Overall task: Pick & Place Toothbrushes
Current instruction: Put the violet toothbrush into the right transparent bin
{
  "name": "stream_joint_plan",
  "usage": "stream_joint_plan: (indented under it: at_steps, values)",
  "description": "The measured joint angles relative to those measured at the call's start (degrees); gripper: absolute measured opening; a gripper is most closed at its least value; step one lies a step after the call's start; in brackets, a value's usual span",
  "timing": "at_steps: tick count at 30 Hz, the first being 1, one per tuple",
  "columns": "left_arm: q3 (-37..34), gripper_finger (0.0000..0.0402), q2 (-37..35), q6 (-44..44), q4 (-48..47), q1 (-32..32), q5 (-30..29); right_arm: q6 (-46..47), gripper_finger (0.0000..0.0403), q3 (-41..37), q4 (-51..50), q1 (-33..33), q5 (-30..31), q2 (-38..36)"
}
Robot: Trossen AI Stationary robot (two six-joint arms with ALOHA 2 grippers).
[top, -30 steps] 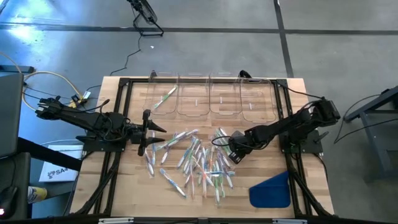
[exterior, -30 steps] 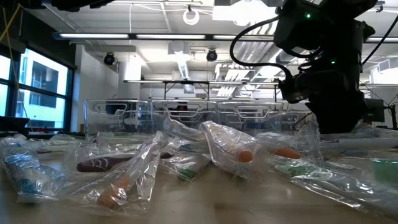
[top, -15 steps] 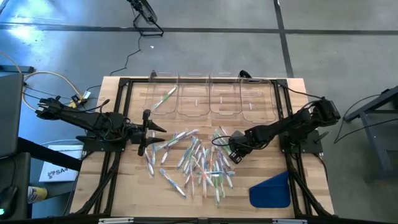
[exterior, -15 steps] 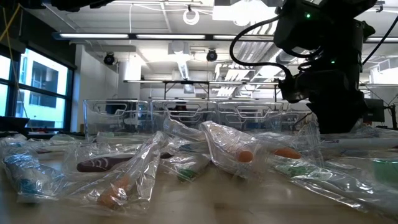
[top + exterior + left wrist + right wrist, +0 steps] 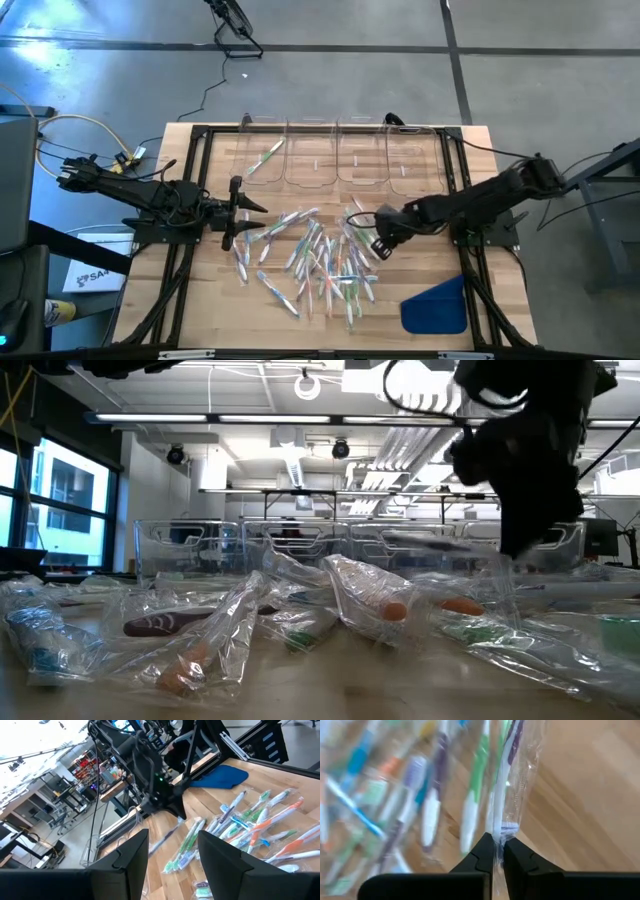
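Toothbrushes [image 5: 322, 258] lie heaped mid-table before us, thin whitish sticks in clear crinkled wrappers, tinted green, orange, blue and purple. One more lies in the leftmost clear bin [image 5: 265, 163] at the far edge. Our right gripper [image 5: 377, 243] sits at the heap's right edge, jaws pinched on a wrapped purple brush [image 5: 506, 780], gripping its wrapper end. Our left gripper [image 5: 234, 213] hovers at the heap's left side, jaws apart and holding nothing. A blue cloth [image 5: 436, 305] lies near the front right corner.
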Motion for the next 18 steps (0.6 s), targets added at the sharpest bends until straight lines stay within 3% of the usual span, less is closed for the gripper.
stream_joint_plan:
  at_steps: [18]
  values:
    - [0.00,0.0166,-0.01,0.13,0.00,0.00,0.00,-4.79,0.0012,0.15,3.74,0.61,12.03,-23.44]
